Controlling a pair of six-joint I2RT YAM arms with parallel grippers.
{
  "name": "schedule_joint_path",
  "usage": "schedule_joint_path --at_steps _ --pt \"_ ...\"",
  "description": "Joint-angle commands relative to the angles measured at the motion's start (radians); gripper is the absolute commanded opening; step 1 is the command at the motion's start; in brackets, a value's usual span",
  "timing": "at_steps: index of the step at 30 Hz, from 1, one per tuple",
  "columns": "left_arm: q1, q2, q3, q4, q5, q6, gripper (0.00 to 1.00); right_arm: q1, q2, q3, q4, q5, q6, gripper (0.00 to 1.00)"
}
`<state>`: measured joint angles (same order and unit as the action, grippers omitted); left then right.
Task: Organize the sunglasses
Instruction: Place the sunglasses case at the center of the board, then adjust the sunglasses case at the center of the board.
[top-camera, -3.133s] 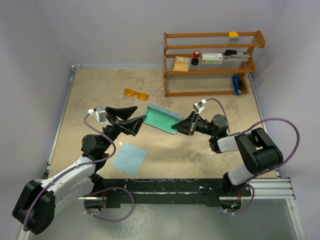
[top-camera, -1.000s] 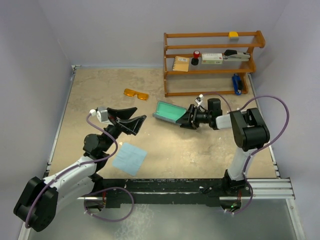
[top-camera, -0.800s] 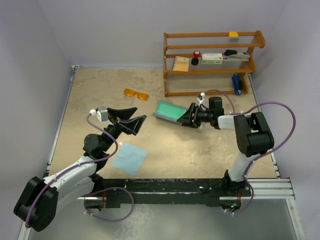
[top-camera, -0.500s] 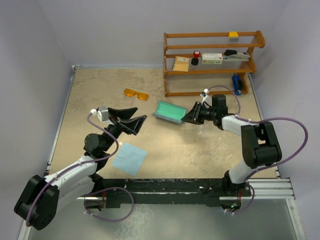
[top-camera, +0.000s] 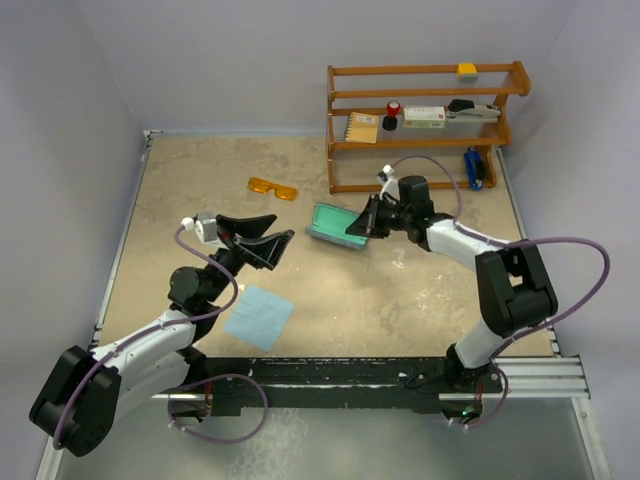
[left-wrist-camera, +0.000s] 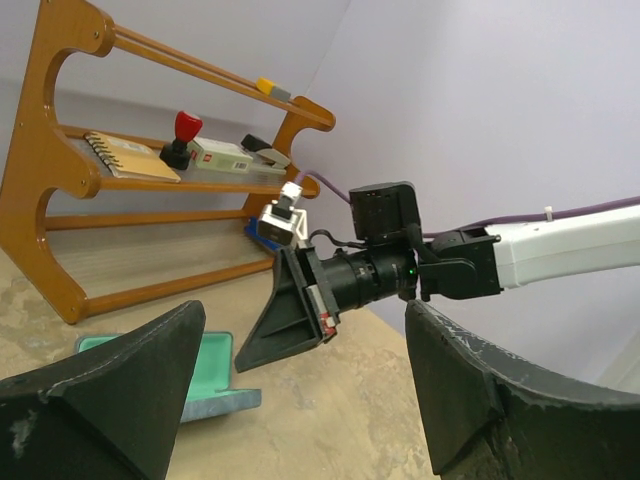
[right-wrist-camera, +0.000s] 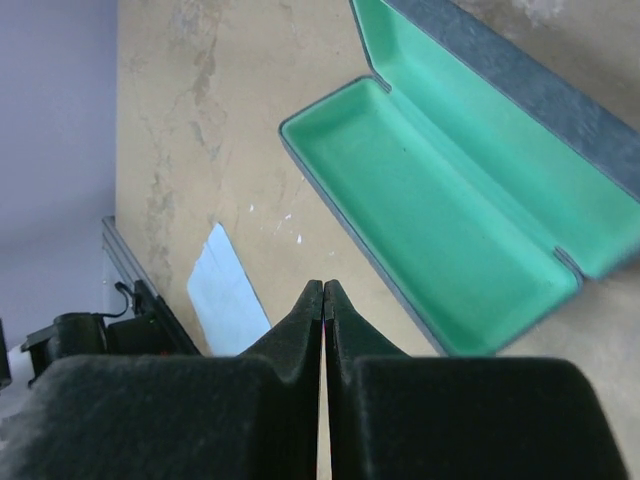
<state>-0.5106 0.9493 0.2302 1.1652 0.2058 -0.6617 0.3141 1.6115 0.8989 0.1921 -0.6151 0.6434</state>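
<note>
The sunglasses (top-camera: 272, 187), a small orange-amber pair, lie on the table at the back left, apart from both grippers. The blue-grey case (top-camera: 332, 222) lies open on the table, its teal inside (right-wrist-camera: 450, 210) facing up with nothing in it. My right gripper (top-camera: 360, 228) hangs over the case's right end, shut on nothing, its fingertips (right-wrist-camera: 323, 292) pressed together. My left gripper (top-camera: 268, 246) is held up left of the case, open and empty; its wrist view looks between its fingers (left-wrist-camera: 100, 400) at the right gripper (left-wrist-camera: 290, 325) and the case (left-wrist-camera: 215, 372).
A light blue cloth (top-camera: 259, 316) lies flat near the front, below the left gripper, also in the right wrist view as the cloth (right-wrist-camera: 228, 295). A wooden shelf (top-camera: 425, 125) with small items stands at the back right, close behind the right arm.
My right gripper has shut on nothing and moved down and toward the back, over the case's right end. The case lies open on the table. My left arm has stayed still.
</note>
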Motion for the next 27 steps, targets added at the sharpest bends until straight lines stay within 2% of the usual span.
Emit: schedule_joint_path --at_steps 1,14,27 --pt "0.007 -0.014 -0.003 0.033 -0.002 -0.002 0.78 0.064 0.061 0.117 -0.036 0.107 -0.044 0.0" --pt "0.01 -0.029 -0.007 0.006 -0.003 0.006 0.78 0.113 0.243 0.266 -0.073 0.192 -0.082 0.0" --pt "0.012 -0.015 0.003 0.004 0.005 0.007 0.77 0.178 0.224 0.155 -0.04 0.222 -0.088 0.0"
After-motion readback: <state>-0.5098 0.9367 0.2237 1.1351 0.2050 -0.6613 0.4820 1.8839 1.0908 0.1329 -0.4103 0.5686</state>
